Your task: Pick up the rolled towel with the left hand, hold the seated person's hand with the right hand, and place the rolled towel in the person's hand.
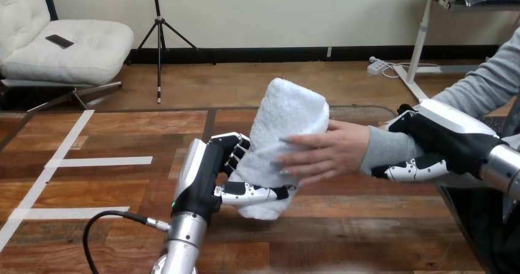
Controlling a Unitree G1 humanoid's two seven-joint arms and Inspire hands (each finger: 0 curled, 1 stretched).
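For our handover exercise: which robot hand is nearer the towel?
Left. The left hand is curled round the towel, touching it; the right hand is apart from it, to its right, curled round the person's wrist.

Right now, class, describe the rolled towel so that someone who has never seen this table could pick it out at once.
Start at the wooden table and find the robot's left hand over its middle. That hand grips the rolled towel, which stands nearly upright with the person's hand laid on its side. It is the only soft, fluffy white thing among hard machine parts.
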